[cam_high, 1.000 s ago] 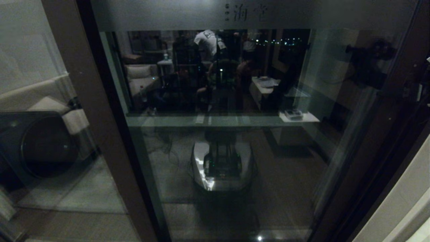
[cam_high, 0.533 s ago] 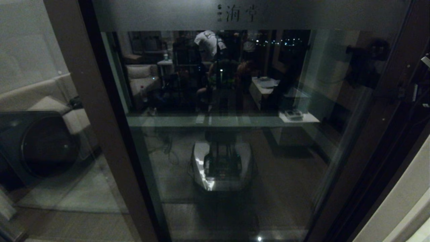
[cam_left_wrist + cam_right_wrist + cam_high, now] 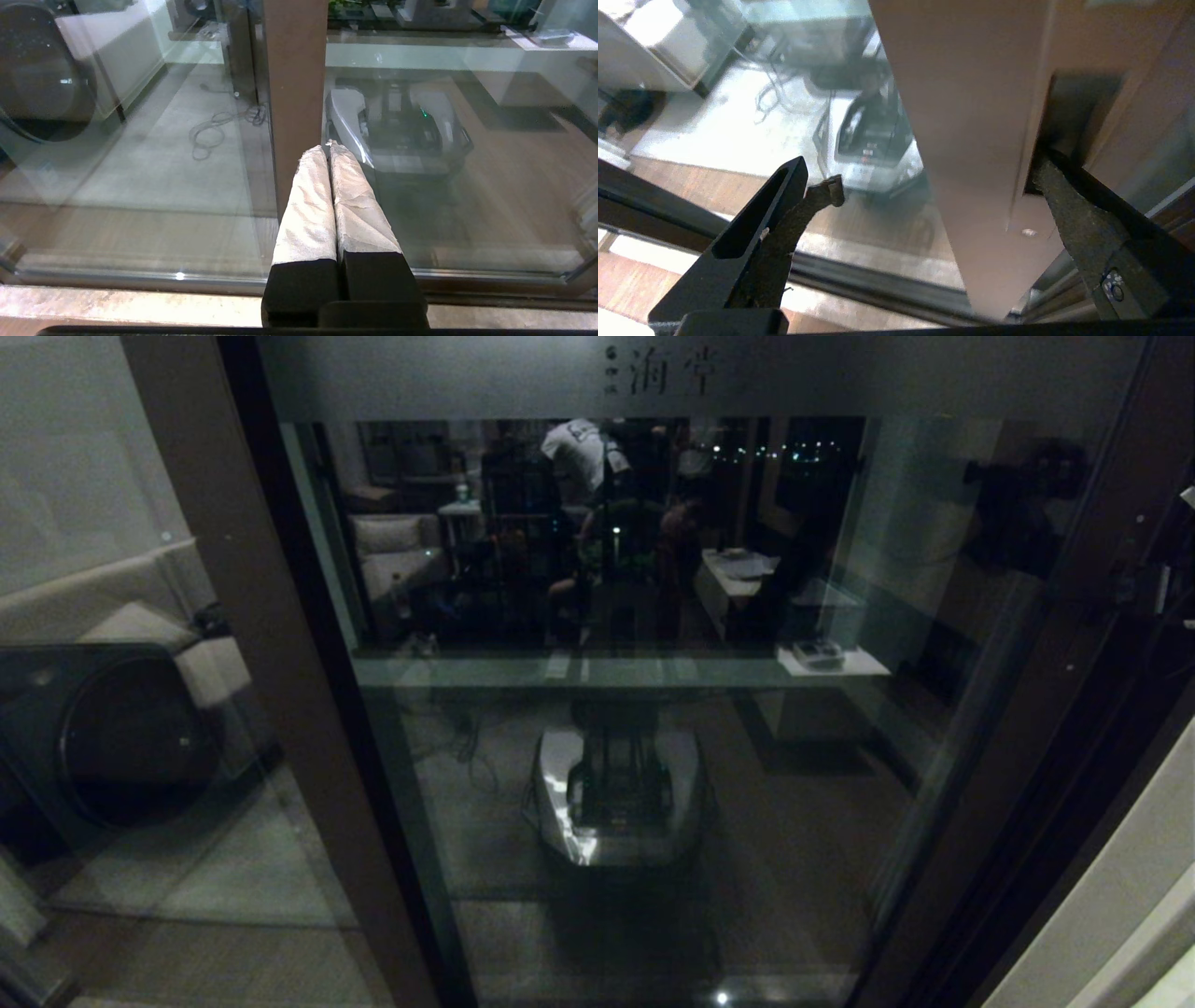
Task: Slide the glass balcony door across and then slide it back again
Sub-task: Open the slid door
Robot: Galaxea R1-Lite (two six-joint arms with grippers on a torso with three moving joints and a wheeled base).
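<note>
The glass balcony door (image 3: 653,616) fills the head view, with a frosted strip of Chinese characters (image 3: 667,373) along its top and dark brown uprights. My right gripper (image 3: 938,172) is open and straddles the door's right upright (image 3: 971,140). One finger (image 3: 1069,210) is hooked into the recessed slot handle (image 3: 1073,107), and the other finger (image 3: 803,210) is on the glass side. My left gripper (image 3: 329,147) is shut with nothing in it. Its white-wrapped fingertips are close to the lower part of a brown upright (image 3: 294,93).
A dark round-fronted machine (image 3: 103,737) stands behind the left glass panel. A pale wall (image 3: 1120,915) borders the door at the right. The floor track (image 3: 140,275) runs along the bottom. A loose cable (image 3: 219,126) lies beyond the glass. My own base (image 3: 616,793) reflects in the pane.
The door slid a little to the left during the first half second, its characters shifting left. It has barely moved since then.
</note>
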